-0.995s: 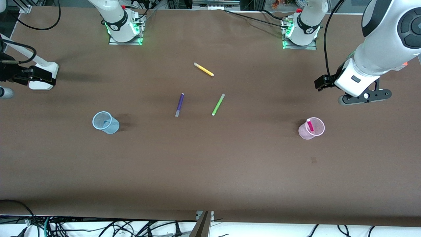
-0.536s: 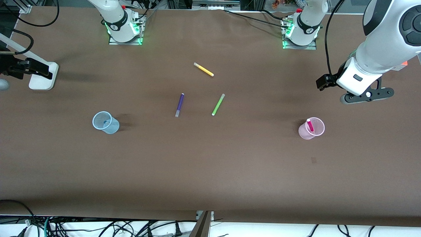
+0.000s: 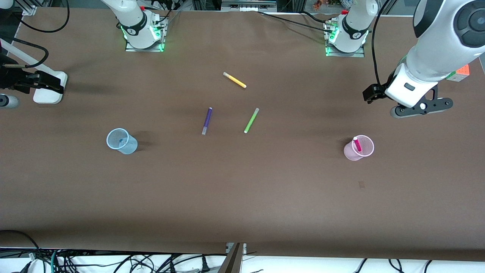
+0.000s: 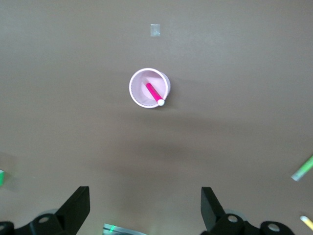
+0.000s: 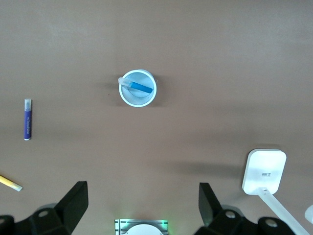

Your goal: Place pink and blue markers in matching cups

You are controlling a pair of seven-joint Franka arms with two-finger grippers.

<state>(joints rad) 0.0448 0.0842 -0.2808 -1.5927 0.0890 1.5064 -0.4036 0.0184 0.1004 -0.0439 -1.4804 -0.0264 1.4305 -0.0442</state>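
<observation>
The pink marker [image 3: 357,144] stands tilted inside the pink cup [image 3: 363,151] toward the left arm's end of the table. The left wrist view shows the cup [image 4: 139,93] and the marker [image 4: 154,93] from above. The blue marker [image 5: 138,86] lies inside the blue cup [image 5: 138,102], which stands toward the right arm's end [image 3: 121,141]. My left gripper [image 4: 145,210] is open and empty, high over the table near the pink cup [image 3: 420,107]. My right gripper [image 5: 142,208] is open and empty, high over the table's end [image 3: 22,81].
A yellow pen [image 3: 235,80], a purple pen [image 3: 206,120] and a lime-green pen [image 3: 251,120] lie mid-table between the cups. A white stand [image 3: 49,88] sits at the right arm's end. A coloured cube [image 3: 458,74] sits at the left arm's end.
Both grippers have shifted slightly while staying high and open. The cups, markers and loose pens have not moved.
</observation>
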